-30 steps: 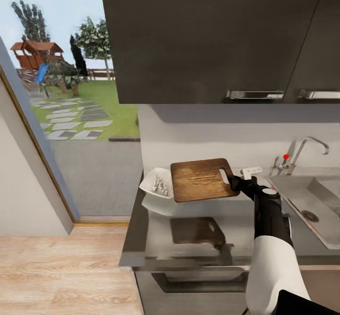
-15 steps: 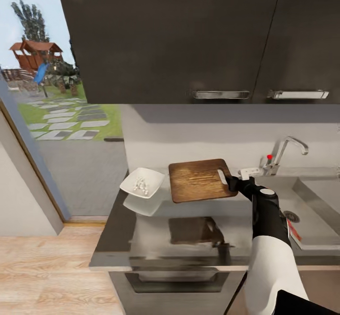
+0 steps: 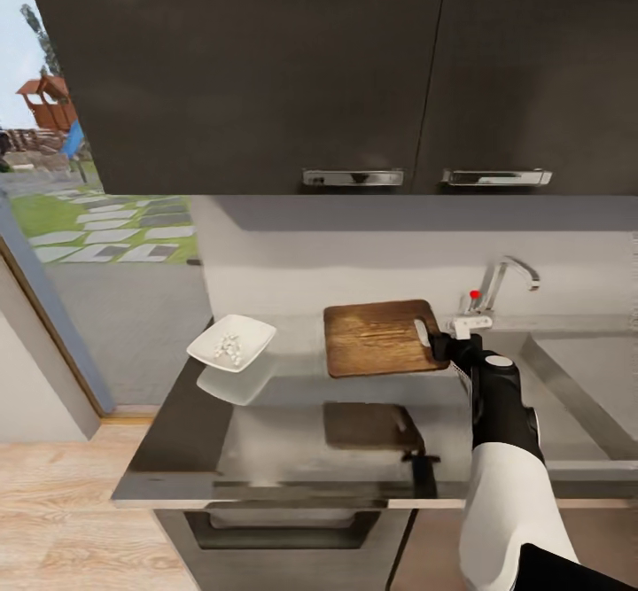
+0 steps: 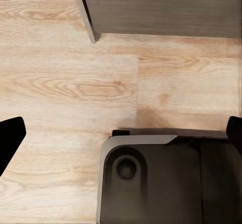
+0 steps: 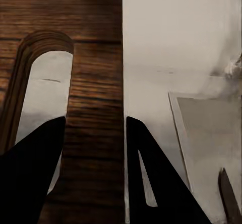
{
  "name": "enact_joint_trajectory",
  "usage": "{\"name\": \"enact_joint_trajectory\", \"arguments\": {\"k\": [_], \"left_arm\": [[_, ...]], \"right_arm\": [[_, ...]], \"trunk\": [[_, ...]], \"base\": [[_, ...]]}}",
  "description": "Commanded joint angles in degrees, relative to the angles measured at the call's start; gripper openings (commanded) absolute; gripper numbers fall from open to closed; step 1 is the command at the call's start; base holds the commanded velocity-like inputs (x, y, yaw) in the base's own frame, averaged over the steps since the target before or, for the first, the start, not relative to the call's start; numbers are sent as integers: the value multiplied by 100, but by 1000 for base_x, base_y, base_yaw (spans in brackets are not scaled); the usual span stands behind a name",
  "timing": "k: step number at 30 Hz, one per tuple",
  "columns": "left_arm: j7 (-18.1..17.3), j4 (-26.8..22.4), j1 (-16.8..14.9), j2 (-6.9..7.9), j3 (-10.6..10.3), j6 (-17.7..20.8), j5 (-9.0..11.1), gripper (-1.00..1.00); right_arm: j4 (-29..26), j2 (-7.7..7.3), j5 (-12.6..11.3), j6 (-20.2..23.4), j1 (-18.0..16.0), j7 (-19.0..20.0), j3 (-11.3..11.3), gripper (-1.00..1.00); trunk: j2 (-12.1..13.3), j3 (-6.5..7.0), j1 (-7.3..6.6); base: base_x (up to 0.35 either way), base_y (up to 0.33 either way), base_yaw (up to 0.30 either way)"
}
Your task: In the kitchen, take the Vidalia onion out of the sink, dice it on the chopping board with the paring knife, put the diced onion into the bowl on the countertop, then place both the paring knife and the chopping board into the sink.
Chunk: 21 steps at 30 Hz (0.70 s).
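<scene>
- Chopping board (image 3: pixel 377 338) is up off the counter (image 3: pixel 292 449), held about level in the air, its reflection on the glossy top right below it.
- Right end effector (image 3: pixel 436 344) is clamped on the board's end by the hole; in the right wrist view the two fingers (image 5: pixel 30 178) straddle the wood just beside the slot.
- Bowl (image 3: pixel 231 344) sits on the counter's left part, well apart from the board, w/ small white bits inside, which I judge to be the diced onion, so dicing + transfer look done.
- Sink (image 3: pixel 567 369) is to the right of the board, faucet (image 3: pixel 496 285) behind it; board not yet over the basin.
- Paring knife: it's in the sink already, red handle seen there in the earlier head views.
- Left end effector (image 4: pixel 121 138): finger tips spread wide w/ nothing between, pointing down at wood floor (image 4: pixel 65 83).
- Left to do, prob.: carry board to sink, set it in.
</scene>
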Motion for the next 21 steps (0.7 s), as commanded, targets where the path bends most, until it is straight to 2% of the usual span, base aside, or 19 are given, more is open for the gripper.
{"name": "enact_joint_trajectory", "arguments": {"k": [1, 3, 6, 8, 10, 15, 19, 21], "left_arm": [[19, -10, 1, 7, -49, -9, 56, 100], [18, -10, 1, 7, -49, -9, 56, 100], [18, -10, 1, 7, -49, -9, 56, 100], [19, -10, 1, 7, -49, -9, 56, 100], [19, -10, 1, 7, -49, -9, 56, 100], [18, -3, 1, 7, -49, -9, 56, 100], [18, -1, 1, 7, -49, -9, 56, 100], [18, -1, 1, 7, -49, -9, 56, 100]], "right_arm": [[18, 9, -9, 23, -8, -166, -16, -100], [105, 9, -79, 23, -8, -594, -22, -100], [229, 9, -649, 26, -8, -1217, -27, -100], [367, 9, -1011, -4, -8, -1800, -26, -100], [540, 9, -1157, -21, -8, -2161, -24, -100], [706, 9, -1227, -29, -8, -2489, -18, -100], [938, 9, -1284, -50, -8, -3261, -14, -100], [978, 9, -1592, -122, -8, -3530, -12, -100]], "trunk": [[-14, -11, 4], [-14, -11, 4], [-14, -11, 4], [-14, -11, 4], [-14, -11, 4], [-14, -11, 4], [-14, -11, 4], [-14, -11, 4]], "base": [[0, -318, 0], [0, -318, 0], [0, -318, 0], [0, -318, 0], [0, -318, 0], [0, -318, 0], [0, -318, 0], [0, -318, 0]]}}
